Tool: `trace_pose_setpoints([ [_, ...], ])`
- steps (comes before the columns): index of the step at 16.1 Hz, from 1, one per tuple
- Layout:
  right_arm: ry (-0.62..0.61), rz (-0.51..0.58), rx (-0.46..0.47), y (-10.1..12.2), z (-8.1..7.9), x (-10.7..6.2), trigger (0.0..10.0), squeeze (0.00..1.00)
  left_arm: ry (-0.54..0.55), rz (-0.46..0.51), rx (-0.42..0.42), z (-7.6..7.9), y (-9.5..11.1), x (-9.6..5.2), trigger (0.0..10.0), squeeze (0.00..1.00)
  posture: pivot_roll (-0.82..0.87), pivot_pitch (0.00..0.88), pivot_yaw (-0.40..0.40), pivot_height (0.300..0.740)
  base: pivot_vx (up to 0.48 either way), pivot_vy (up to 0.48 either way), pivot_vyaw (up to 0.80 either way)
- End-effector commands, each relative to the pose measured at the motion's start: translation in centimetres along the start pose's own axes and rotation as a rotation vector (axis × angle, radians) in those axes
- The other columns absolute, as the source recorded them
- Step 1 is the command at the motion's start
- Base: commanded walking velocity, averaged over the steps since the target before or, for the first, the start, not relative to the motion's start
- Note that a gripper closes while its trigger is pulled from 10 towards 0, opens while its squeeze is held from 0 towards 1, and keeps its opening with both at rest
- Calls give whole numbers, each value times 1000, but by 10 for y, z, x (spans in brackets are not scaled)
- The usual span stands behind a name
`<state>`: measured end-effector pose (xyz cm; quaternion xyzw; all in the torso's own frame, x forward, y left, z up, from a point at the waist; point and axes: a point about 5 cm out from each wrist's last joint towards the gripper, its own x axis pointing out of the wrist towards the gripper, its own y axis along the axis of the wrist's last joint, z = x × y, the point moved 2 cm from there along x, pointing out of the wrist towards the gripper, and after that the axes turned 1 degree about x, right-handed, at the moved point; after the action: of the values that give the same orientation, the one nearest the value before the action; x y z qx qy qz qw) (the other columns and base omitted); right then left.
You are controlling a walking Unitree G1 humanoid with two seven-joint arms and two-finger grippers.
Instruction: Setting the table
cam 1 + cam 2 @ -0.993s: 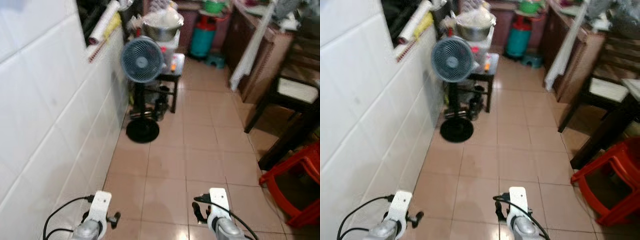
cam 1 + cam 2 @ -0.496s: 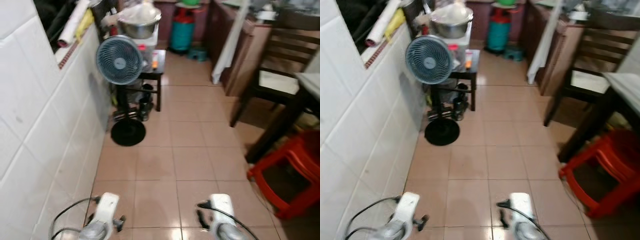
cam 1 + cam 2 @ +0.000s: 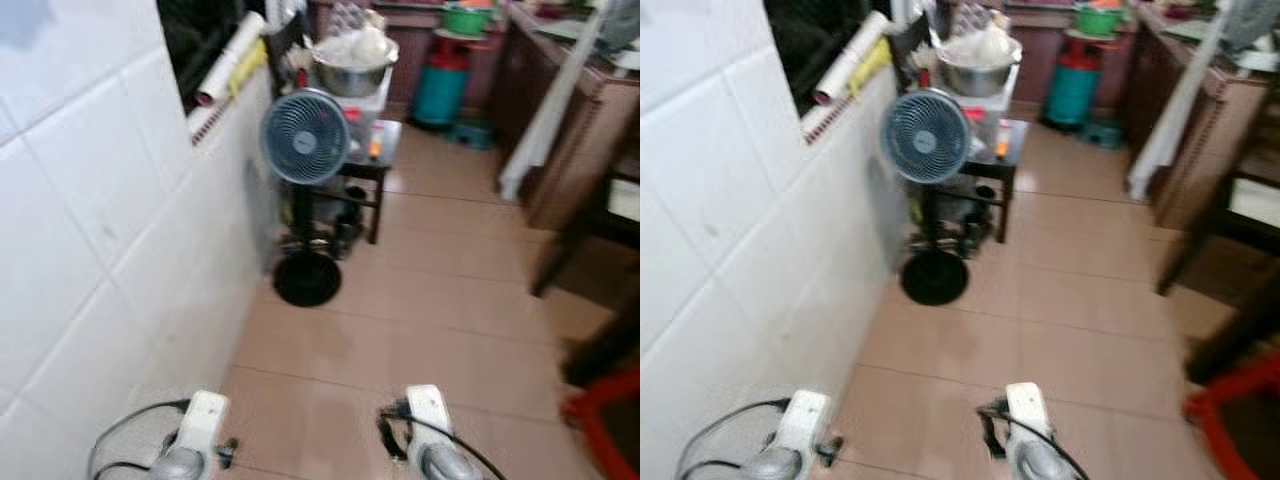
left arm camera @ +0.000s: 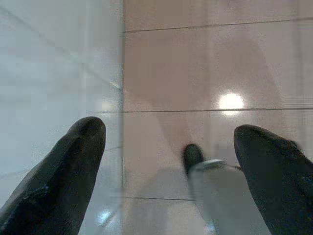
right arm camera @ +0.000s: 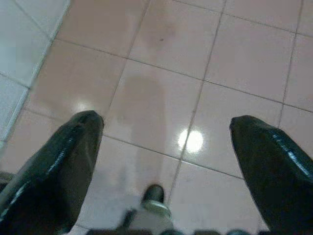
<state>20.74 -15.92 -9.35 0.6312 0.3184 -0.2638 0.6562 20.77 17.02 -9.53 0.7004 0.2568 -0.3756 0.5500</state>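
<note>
Standing fan [image 3: 304, 140] beside tiled wall [image 3: 110, 220]

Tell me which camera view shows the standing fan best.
The left eye view: the standing fan shows whole there, grille, pole and round black base, beside the white tiled wall. The right eye view gives it just as whole, slightly further left. The wrist views look down at floor tiles.

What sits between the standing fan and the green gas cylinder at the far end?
In the left eye view, a small dark side table with a metal bowl above it stands between the fan and the gas cylinder.
</note>
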Motion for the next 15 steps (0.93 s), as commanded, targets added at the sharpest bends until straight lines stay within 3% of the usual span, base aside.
trace_pose_setpoints([
  [1,-1,19,1,8,0,2,10000,0,9,1,14,-5,2,0,10000,0,47,0,-31,740,262,0,513],
  [4,2,19,-1,7,-2,2,10000,0,12,-2,23,-6,1,0,10000,0,49,0,-28,740,269,0,408],
  [9,1,14,2,6,-3,2,10000,0,7,-6,37,-7,0,0,10000,0,50,0,-22,740,308,0,0],
  [15,2,7,-4,4,-3,1,10000,0,3,-13,51,-7,-2,-1,10000,0,50,0,-21,740,296,0,-222],
])
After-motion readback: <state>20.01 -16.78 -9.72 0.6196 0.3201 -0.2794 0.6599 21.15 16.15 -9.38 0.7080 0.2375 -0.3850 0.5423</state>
